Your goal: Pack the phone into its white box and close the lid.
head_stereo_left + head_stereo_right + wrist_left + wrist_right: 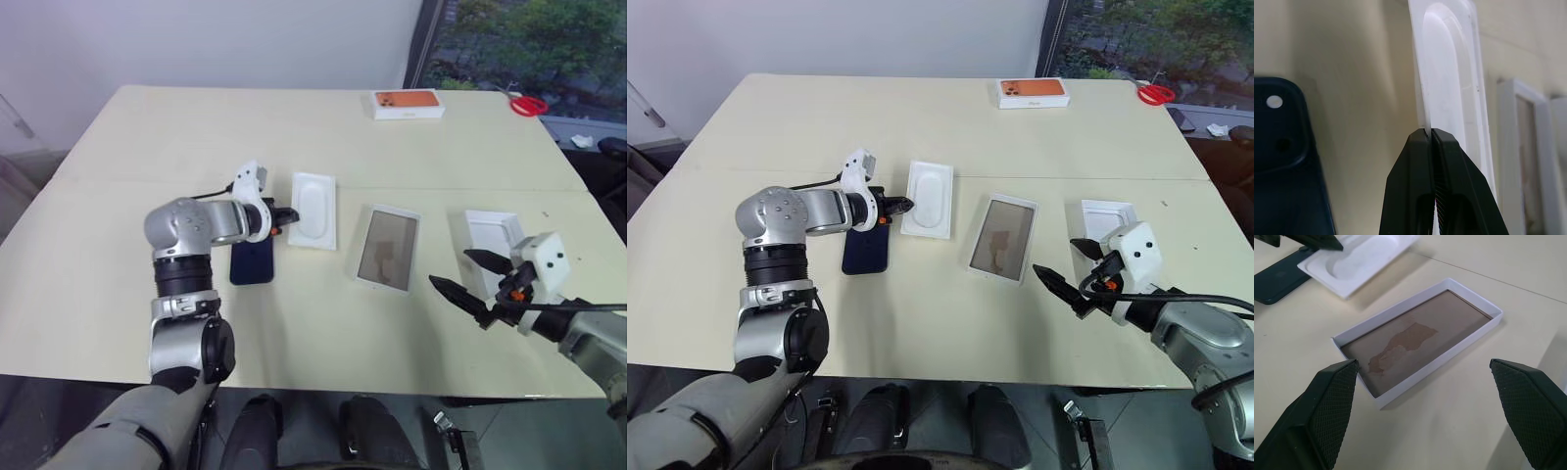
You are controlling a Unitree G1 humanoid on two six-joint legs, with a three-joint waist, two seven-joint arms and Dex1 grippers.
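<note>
On the cream bench (118, 323), going left to right: the phone (253, 262) lies flat, dark back up, camera corner showing in the left wrist view. It sits just beside the white insert (314, 210), at about its 8 o'clock. The left end effector (286, 214) has its 2 black fingers pinched shut on the near edge of that insert, not on the phone. The wrist view shows the thin white rim clamped between the tips.

Next along, at the insert's 4 o'clock, is the white box (388, 248), open, brownish floor bare, with nothing in it. Farther right, at the box's 3 o'clock, lies the lid (490, 235), plain white side up as far as I can tell. The right end effector (468, 278) hangs near it, fingers spread wide, holding nothing and aimed toward the box.

At the far edge, around 12 o'clock, sit an orange-topped box (408, 104) and red scissors (529, 104), well apart from the work.

What worries me: the pinch is on a thin rim at 1 edge only, so the insert could slip out or swing. It hangs so close to the phone that lowering it might nudge the phone aside. The phone itself is still unpacked.
</note>
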